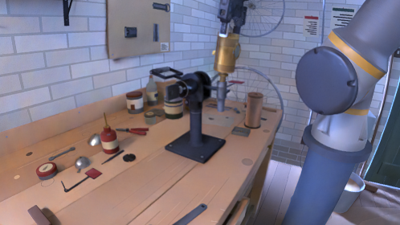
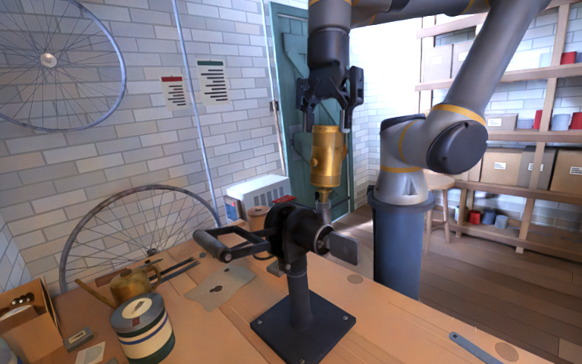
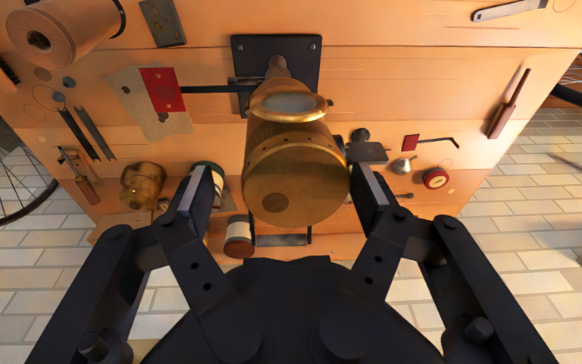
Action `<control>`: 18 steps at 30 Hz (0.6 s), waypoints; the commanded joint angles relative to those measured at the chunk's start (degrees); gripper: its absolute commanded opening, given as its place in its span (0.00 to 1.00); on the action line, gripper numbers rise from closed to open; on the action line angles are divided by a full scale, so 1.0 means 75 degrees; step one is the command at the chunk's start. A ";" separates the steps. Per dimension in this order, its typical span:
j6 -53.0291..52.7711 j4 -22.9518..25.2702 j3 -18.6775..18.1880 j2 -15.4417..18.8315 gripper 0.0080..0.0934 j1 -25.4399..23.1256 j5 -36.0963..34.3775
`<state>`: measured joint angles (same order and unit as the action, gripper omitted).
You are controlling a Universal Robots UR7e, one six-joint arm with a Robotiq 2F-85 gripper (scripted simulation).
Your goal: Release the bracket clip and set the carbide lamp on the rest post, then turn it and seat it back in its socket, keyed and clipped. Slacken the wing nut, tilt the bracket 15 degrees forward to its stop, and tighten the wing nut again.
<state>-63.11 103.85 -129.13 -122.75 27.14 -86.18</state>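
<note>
The brass carbide lamp [image 1: 226, 52] [image 2: 327, 156] [image 3: 294, 163] stands upright in the bracket's grey socket, its narrow stem pointing down into the socket. My gripper [image 1: 229, 27] [image 2: 327, 122] [image 3: 281, 189] is directly above it, open, with a finger on each side of the lamp's top, and it holds nothing. The dark bracket [image 1: 196, 89] [image 2: 296, 234] sits on a post with a square black base [image 1: 195, 146] [image 2: 303, 326] at mid-bench. Its wing nut [image 2: 343, 247] faces left in the side camera view. A red-tipped clip [image 2: 284, 198] [image 3: 162, 89] shows behind the bracket head.
The robot's own arm base [image 1: 333, 132] [image 2: 399, 240] stands right of the bench. The rest post, a wooden cylinder [image 1: 254, 109], stands near the bracket. Tins [image 2: 143, 328], an oil can [image 1: 109, 138], pliers [image 1: 133, 130] and small tools lie over the bench's left half.
</note>
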 commanded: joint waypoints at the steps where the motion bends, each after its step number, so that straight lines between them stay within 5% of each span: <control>1: -0.0002 0.0032 -0.0016 0.0008 0.94 -0.0002 0.0000; 18: -0.0037 0.0462 -0.0314 0.0136 0.94 -0.0037 -0.0005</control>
<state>-63.39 107.31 -131.53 -121.72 26.86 -86.22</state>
